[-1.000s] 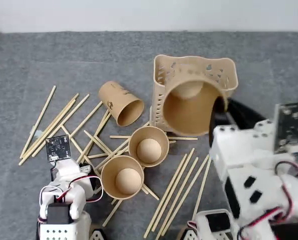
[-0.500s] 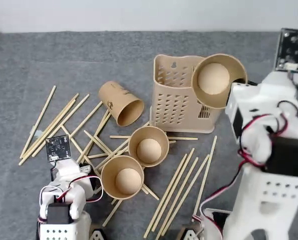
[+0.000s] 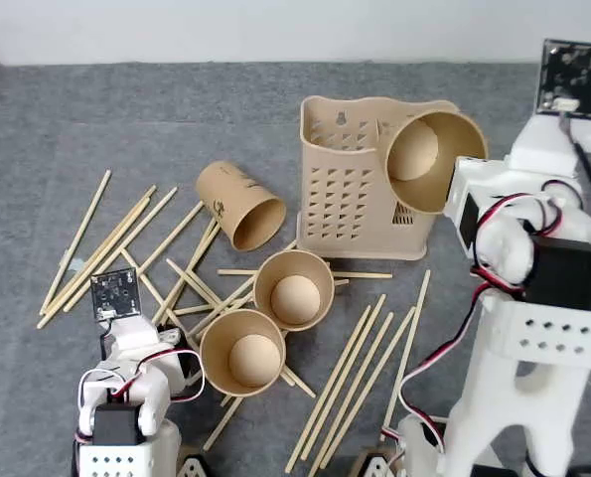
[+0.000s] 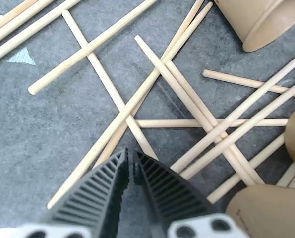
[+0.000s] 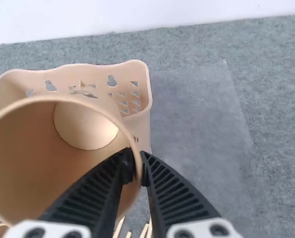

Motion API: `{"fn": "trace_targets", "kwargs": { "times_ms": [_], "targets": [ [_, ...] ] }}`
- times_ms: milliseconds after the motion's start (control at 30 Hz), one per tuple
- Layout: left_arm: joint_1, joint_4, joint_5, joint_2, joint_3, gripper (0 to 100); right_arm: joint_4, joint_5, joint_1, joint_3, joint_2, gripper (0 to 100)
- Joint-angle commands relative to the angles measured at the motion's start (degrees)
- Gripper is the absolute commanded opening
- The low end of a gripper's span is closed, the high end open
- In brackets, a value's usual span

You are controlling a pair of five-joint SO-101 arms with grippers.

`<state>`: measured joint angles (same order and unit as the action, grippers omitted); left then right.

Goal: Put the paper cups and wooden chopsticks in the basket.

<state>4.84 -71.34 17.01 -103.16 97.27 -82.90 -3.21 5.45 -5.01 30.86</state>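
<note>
— Brown paper was clamped by the right gripper (image 5: pixel 132 166), was it not?
— It was. The rim of a paper cup (image 5: pixel 53 163) was pinched between its fingers (image 5: pixel 167 198), and the cup was held at the upper corner of the basket (image 5: pixel 140 89) just beyond the gripper; whether the two touched could not be told.
— What was altered from half a second earlier?
— The cup was tilted anew: its inner bottom, seen centred before, was seen shifted towards the basket. A second earlier it had been held higher, before the basket's wall. The left gripper (image 4: pixel 131 161) was left where it had been, closed on nothing.
— What was found near that one?
— Crossed wooden chopsticks (image 4: pixel 177 122) were spread directly under and ahead of its tips; two upright cups (image 3: pixel 295 288) were stood just beside it, and a third cup (image 3: pixel 237 204) was laid on its side farther ahead.
— And the surface, the room?
— Everything was laid on grey carpet (image 3: pixel 76 129), bounded beyond the basket by a white wall (image 3: pixel 275 30).
</note>
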Motion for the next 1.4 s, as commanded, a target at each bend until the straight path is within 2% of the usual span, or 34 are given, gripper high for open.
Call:
{"fn": "trace_targets", "kwargs": {
  "times_ms": [0, 233, 500, 733, 1000, 1067, 1200, 1367],
  "targets": [
    [0.4, -0.1, 0.6, -0.1, -0.7, 2, 1.3, -2.4, 0.4, -4.9, 2.2, 0.8],
    [0.4, -0.1, 0.6, -0.1, -0.7, 2, 2.7, -2.5, 0.7, -11.1, 3.4, 0.8],
    [0.4, -0.1, 0.6, -0.1, -0.7, 2, 7.3, -2.6, 0.7, -11.0, 0.4, 0.8],
    [0.4, -0.1, 0.6, -0.1, -0.7, 2, 5.8, -3.8, 0.8, -11.0, -7.4, 0.8],
    [0.4, -0.1, 0.6, -0.1, -0.7, 2, 3.1, -4.2, 0.8, -11.0, -9.7, 1.3],
    [0.4, -0.1, 0.6, -0.1, -0.7, 2, 1.8, -4.2, 0.7, -11.2, -10.7, 5.8],
    [0.4, -0.1, 0.6, -0.1, -0.7, 2, -0.7, -4.5, 0.7, -11.3, -12.4, 21.8],
    [0.4, -0.1, 0.6, -0.1, -0.7, 2, -0.7, -4.6, 0.7, -11.4, -12.5, 24.2]
  ]
}}
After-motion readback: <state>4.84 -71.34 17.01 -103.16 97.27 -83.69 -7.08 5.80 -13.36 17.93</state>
